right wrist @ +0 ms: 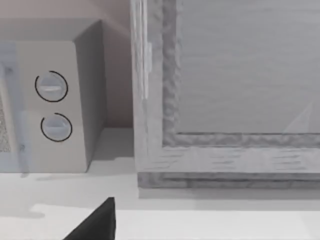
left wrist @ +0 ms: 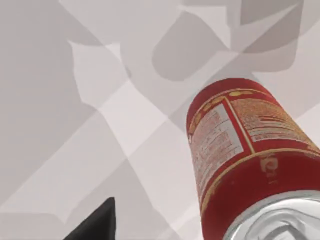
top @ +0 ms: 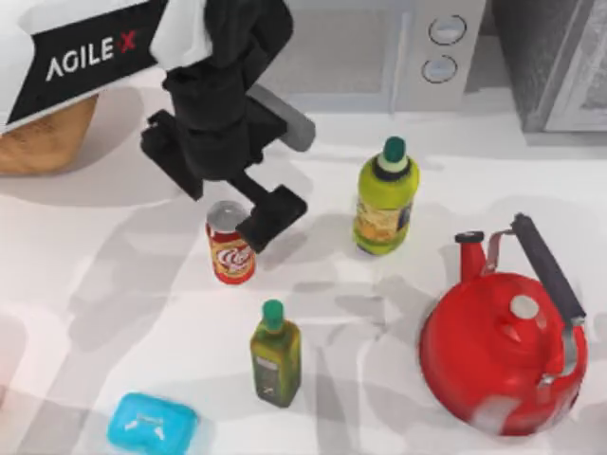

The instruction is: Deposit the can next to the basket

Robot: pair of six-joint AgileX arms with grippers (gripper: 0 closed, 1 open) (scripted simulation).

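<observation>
My left gripper (top: 248,220) hangs low over the middle of the white table (top: 114,284), its dark fingers (top: 273,214) spread apart around the top of the can (top: 230,248), one finger at the can's right side; I cannot tell whether they touch it. The red can stands upright on the table, silver top up, and in the left wrist view the can (left wrist: 240,150) looms close with its printed label facing the camera. The basket (top: 43,137) sits well apart at the table's far left edge, partly under my arm; its inside is hidden. Around the can stand a small olive oil bottle (top: 275,355), a larger green-capped bottle (top: 384,199), a red kettle (top: 503,360) and a blue soap box (top: 152,425). The right wrist view looks at a microwave (right wrist: 55,100); I cannot tell how the right gripper's fingers stand.
</observation>
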